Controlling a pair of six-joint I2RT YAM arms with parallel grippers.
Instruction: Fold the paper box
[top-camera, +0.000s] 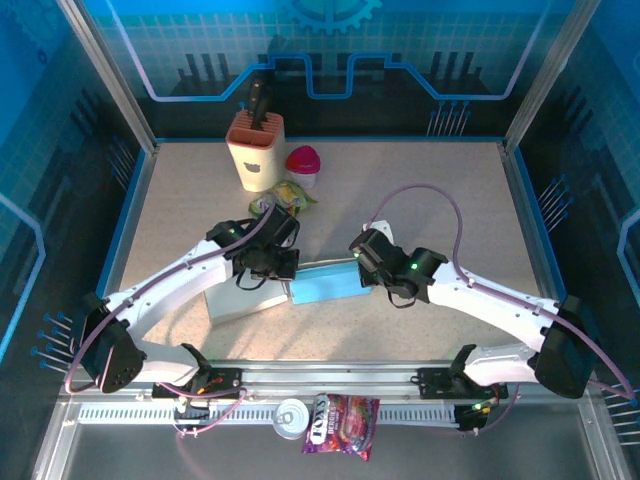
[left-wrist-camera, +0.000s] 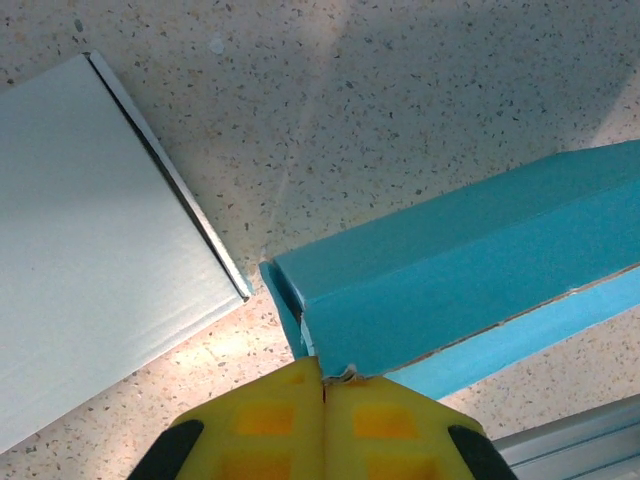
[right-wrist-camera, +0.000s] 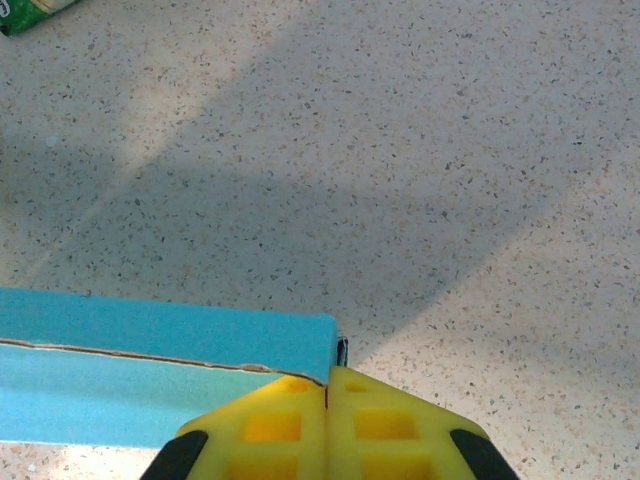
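resting near the middle of the speckled surface (top-camera: 440, 200), blue paper box (top-camera: 325, 283) lies long-side across, between the two arms. left claw (left-wrist-camera: 323, 378) at its left end, yellow fingers pressed together, tips touching the box's lower end edge; can't tell if any paper is caught between them. right claw (right-wrist-camera: 327, 385) at the right end, fingers also pressed together, tips against the box's end corner. white cardboard sheet (top-camera: 235, 303) flat just left of the box, apart from it. far side: knife block (top-camera: 257, 150), pink cup (top-camera: 304, 160), snack packet (top-camera: 286, 195). near rail: can (top-camera: 292, 418), candy bag (top-camera: 342, 425).
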